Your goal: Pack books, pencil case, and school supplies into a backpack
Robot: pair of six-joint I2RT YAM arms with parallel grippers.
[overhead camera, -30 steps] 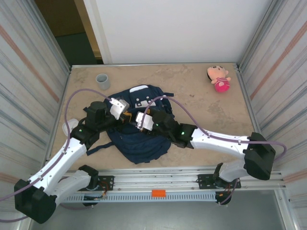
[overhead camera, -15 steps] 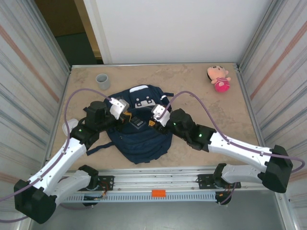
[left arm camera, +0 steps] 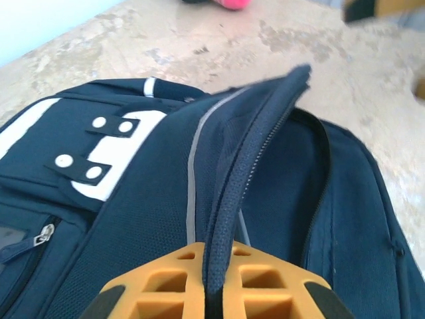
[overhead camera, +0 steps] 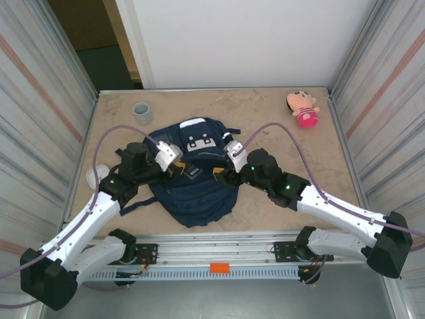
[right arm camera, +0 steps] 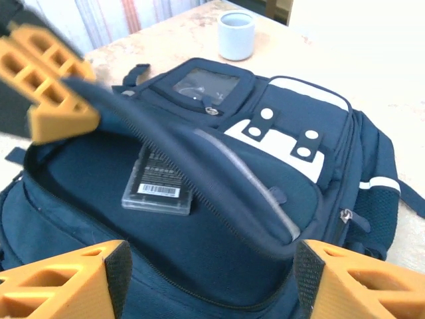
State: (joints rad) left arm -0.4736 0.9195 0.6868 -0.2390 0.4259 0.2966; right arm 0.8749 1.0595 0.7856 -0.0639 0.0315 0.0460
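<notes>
Inside backpack (right arm camera: 265, 193), right wrist view: pencil case (right arm camera: 159, 178) lying flat.

1. The left arm (overhead camera: 86, 219) and right arm (overhead camera: 339, 206): white shells, black joints, a green light on each.
2. Lilac cables (overhead camera: 279, 126) loop off both wrists.
3. Orange lattice fingers (right arm camera: 53, 282) on the right end effector (right arm camera: 212, 279), perhaps black-padded.

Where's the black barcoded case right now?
In the right wrist view, the black case lies inside the open main compartment of the backpack, under the flap the left gripper pinches.
</notes>
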